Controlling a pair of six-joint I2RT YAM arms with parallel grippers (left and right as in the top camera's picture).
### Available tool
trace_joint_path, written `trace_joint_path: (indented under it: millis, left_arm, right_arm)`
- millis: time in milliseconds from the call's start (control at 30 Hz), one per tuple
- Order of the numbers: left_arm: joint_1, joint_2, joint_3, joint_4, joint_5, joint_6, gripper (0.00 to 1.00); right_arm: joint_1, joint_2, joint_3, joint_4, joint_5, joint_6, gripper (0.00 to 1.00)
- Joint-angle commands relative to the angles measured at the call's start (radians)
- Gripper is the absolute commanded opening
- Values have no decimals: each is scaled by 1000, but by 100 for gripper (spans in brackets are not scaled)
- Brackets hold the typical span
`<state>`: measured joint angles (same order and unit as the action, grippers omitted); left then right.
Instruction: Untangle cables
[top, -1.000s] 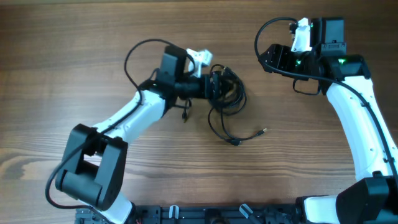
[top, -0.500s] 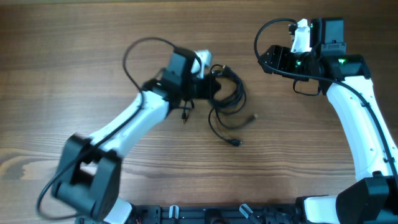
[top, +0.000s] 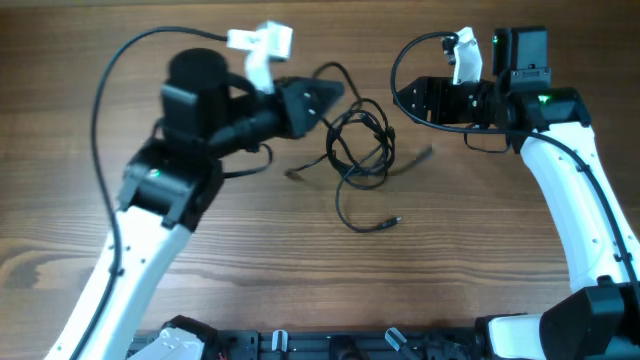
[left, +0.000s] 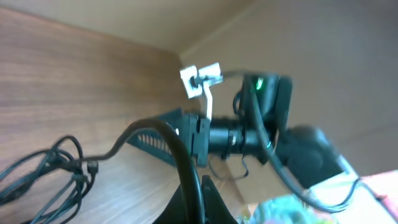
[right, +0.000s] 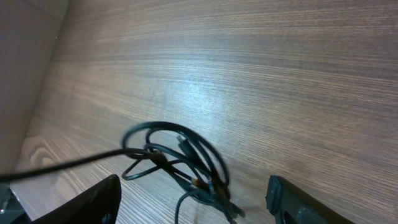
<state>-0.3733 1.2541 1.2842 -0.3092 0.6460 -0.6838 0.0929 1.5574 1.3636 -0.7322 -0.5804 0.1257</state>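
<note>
Your left gripper (top: 332, 93) is clamped shut on one strand of the cables (top: 360, 148), which rises from the tangle to its fingers. The tangle lies near the middle of the tabletop (top: 500, 260), slightly toward the far edge. One plug end trails toward the near edge, others to the left and right. Your right gripper (top: 402, 98) hovers beside the tangle, toward the right edge, with its jaws wide and gripping nothing.

Wood-grain table (top: 470, 230): brown top, grain running left to right, with a pale sheen patch in the right wrist view. Plain beige wall (left: 336, 43) stands beyond the table edge. Blurred teal and pink item (left: 292, 210) at the left wrist view's lower right, not identifiable.
</note>
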Motion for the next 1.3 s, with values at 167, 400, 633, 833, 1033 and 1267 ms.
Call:
trace_joint_path:
  millis: [167,400,633,833,1033,1267]
  left_arm:
    - [164,-123,6,172,175,-273,4]
    - [171,-121,6,318,220,-407,4]
    - [175,-121,6,373,146,-559,4]
    - [175,-121,6,374,122,-582,4]
    - [175,-121,6,374,103,-582,4]
    - [175,-121,6,374,92,-582,4]
  right_arm:
    - [51,-2,3,5,-55,-130,76]
    - [156,50,3,92,-106,-132,76]
    - [244,109,3,171,-112,-95,72]
    - [305,154,3,176,-18,-100,70]
    - [308,187,3,181,-19,-97,50]
    - [315,187,3,200,-19,-96,51]
